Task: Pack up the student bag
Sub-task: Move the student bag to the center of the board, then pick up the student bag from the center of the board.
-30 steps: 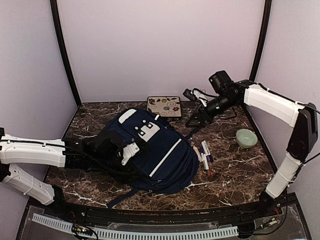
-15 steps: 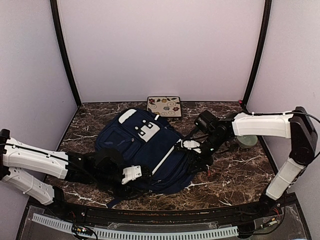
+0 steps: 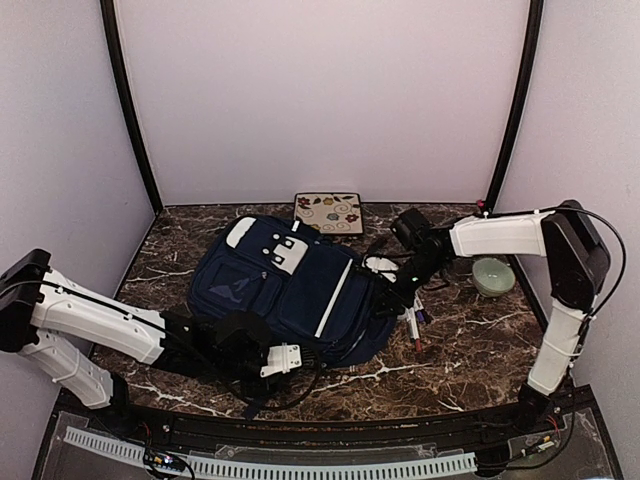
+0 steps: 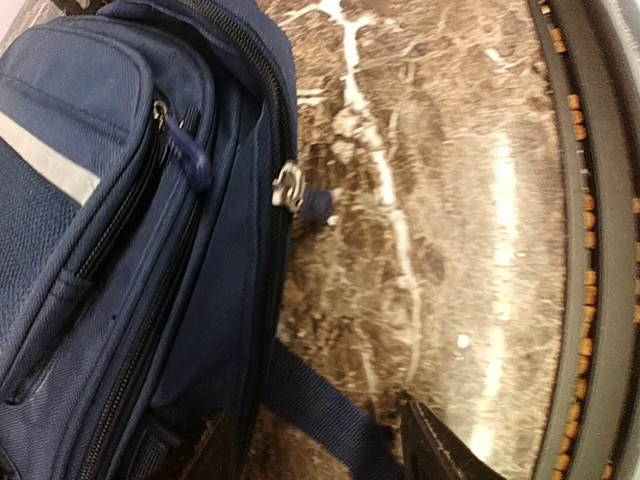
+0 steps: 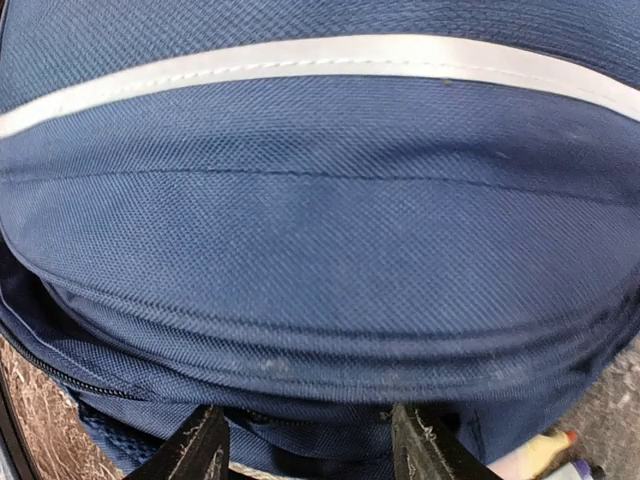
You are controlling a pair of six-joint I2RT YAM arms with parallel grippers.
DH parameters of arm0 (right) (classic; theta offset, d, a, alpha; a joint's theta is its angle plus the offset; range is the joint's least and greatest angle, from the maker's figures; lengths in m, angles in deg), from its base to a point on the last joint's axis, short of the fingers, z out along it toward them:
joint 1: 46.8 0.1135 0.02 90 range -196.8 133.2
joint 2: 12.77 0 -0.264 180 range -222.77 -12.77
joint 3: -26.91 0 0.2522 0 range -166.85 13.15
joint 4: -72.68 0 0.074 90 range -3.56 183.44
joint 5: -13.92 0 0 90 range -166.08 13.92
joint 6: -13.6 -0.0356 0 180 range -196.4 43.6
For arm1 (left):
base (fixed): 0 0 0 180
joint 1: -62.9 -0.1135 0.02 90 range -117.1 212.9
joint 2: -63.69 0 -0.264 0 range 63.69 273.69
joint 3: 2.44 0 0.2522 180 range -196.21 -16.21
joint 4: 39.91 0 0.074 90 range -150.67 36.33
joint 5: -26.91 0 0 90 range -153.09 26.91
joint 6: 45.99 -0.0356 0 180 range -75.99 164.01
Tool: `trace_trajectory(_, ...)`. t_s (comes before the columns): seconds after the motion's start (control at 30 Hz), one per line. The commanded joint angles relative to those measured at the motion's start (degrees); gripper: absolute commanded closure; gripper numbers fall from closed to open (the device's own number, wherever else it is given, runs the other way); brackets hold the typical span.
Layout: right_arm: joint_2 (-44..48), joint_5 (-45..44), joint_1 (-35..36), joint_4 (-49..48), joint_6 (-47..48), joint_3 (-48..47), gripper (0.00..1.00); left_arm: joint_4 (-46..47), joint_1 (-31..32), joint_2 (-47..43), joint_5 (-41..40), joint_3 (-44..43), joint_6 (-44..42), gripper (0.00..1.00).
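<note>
We are seeing the blue backpack (image 3: 290, 290) lying flat mid-desk (image 3: 480, 345), pens (image 3: 412, 322) and a patterned book (image 3: 328, 212) lying outside it, packing seemingly barely begun, left gripper (image 4: 320, 450) and right gripper (image 5: 310, 450) both standing apart at its edges.

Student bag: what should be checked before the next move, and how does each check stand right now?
1. student bag lies flat on the table, front up: ok.
2. Main compartment open for packing: cannot tell; only a zip pull at the near edge shows.
3. left gripper at the bag's near edge, jaws apart, holding nothing: ok.
4. right gripper against the bag's right side, jaws apart, no hold on the fabric: ok.
5. markers clear of the right gripper: not ok, they lie just beside it.
</note>
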Motion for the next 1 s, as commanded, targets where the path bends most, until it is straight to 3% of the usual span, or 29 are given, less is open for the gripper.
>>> trace_trajectory(0.0, 3.6, 2.2, -0.5, -1.1, -1.8, -0.3, 0.44, 4.6, 0.4, 2.1, -4.8, -1.8, -1.3, 0.42)
trace_trajectory(0.27, 14.1, 4.2, -0.4, 4.0, -4.3, 1.1, 0.41, 10.8, 0.7, 9.3, -6.7, -4.2, -3.9, 0.46)
trace_trajectory(0.5, 24.0, 0.7, -0.7, -1.7, -14.0, 6.7, 0.41, 13.9, 0.7, 10.3, -11.6, -4.7, -4.6, 0.68)
trace_trajectory(0.6, 25.3, 0.5, -0.9, -3.9, -16.7, 8.7, 0.31, 17.4, 0.5, 8.6, -11.1, -3.8, -4.8, 0.75)
trace_trajectory(0.63, 24.7, 1.3, -1.2, -2.6, -16.8, 7.8, 0.23, 18.9, 0.4, 8.2, -10.3, -3.6, -4.5, 0.76)
trace_trajectory(0.67, 24.0, 2.2, -1.5, 0.0, -16.9, 6.5, 0.04, 20.0, 0.3, 8.0, -9.1, -3.5, -3.9, 0.77)
trace_trajectory(0.7, 23.2, 3.1, -1.8, 1.7, -17.3, 5.2, 0.01, 21.7, 0.0, 7.9, -8.3, -3.6, -3.0, 0.79)
trace_trajectory(0.9, 16.8, 16.1, -0.1, 13.1, -14.9, -2.4, 0.01, 31.0, -0.9, 9.8, -5.6, -4.2, 3.3, 1.00)
trace_trajectory(0.97, 16.2, 14.6, 1.8, 13.6, -13.7, -1.8, 0.17, 34.4, -1.3, 10.2, -5.4, -3.9, 5.8, 1.00)
